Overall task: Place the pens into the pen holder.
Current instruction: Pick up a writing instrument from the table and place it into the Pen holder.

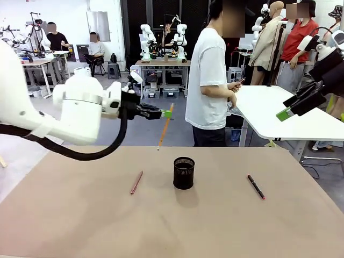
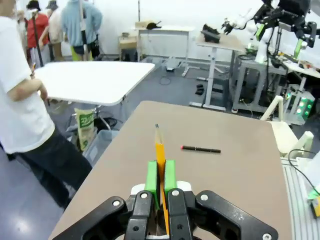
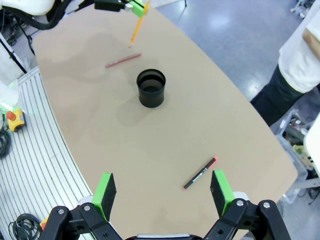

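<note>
— Above the table's far side, left of the middle, what is held by the left gripper [image 1: 167,113]?

— The orange-yellow pencil [image 1: 164,129] is clamped by it near the upper end. The pencil is held in the air, steeply tilted, with its free tip pointed down and slightly to the robot's left.

— Where is the pen holder [image 1: 184,173] found from that tip?

— It is seen standing upright on the table [image 1: 80,226], mouth open. In the front view it is lower than the tip and a little to the robot's right. It is also judged to lie at about the same depth as the tip, though depth cannot be fully settled from these views.

— What is asked of the coming move?

— The tip would have to be brought mainly rightward until it is over the rim. The long axis should be raised closer to upright, so that the rim is not struck when the pencil is lowered.

— Are the other pens accounted for?

— The reddish-brown pen [image 1: 136,182] is laid flat to the left of the holder and the black pen [image 1: 256,186] flat to its right, both well apart from it.

— And the right gripper [image 1: 285,109]?

— It is held high on the right, jaws spread wide with nothing between them. The black pen is the one nearer to it.
</note>
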{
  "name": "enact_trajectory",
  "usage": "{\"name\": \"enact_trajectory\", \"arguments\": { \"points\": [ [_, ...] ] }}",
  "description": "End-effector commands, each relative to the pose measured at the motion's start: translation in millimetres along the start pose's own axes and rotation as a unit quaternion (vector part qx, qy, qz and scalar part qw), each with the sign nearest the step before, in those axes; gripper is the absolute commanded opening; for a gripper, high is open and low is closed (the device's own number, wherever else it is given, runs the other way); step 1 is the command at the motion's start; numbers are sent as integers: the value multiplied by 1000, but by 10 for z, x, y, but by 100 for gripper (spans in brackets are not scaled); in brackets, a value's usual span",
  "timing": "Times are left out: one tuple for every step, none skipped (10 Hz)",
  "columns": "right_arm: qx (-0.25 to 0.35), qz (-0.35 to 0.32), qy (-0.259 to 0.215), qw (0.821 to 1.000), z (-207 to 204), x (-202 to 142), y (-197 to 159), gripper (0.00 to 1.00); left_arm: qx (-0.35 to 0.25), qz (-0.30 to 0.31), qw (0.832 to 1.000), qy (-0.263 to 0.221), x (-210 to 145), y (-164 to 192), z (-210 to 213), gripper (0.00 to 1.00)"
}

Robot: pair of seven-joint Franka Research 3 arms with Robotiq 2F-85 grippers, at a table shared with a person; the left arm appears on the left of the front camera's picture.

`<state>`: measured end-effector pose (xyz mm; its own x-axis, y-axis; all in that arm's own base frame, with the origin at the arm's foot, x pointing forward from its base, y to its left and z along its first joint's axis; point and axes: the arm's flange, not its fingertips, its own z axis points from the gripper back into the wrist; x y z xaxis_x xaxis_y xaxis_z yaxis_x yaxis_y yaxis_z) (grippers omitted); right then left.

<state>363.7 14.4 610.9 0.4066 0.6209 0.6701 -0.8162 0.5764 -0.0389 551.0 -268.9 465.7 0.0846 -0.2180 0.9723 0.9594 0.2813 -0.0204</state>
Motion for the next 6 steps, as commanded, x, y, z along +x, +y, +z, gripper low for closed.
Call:
{"name": "enact_trajectory", "arguments": {
  "points": [
    [4,-3,-6,1000,4,14,6,100,-19,-36,999,-36,-50,106,-256,0],
    [4,-3,-6,1000,4,14,6,100,-31,-46,998,-36,-84,107,-387,0],
    [4,-3,-6,1000,4,14,6,100,-41,-74,995,-52,-163,126,-507,0],
    [4,-3,-6,1000,4,14,6,100,-48,-84,993,-68,-205,164,-615,0],
    [4,-3,-6,1000,4,14,6,100,-60,-72,993,-79,-289,254,-724,0],
    [4,-3,-6,1000,4,14,6,100,-70,-57,993,-80,-343,282,-779,0]
  ]
}}
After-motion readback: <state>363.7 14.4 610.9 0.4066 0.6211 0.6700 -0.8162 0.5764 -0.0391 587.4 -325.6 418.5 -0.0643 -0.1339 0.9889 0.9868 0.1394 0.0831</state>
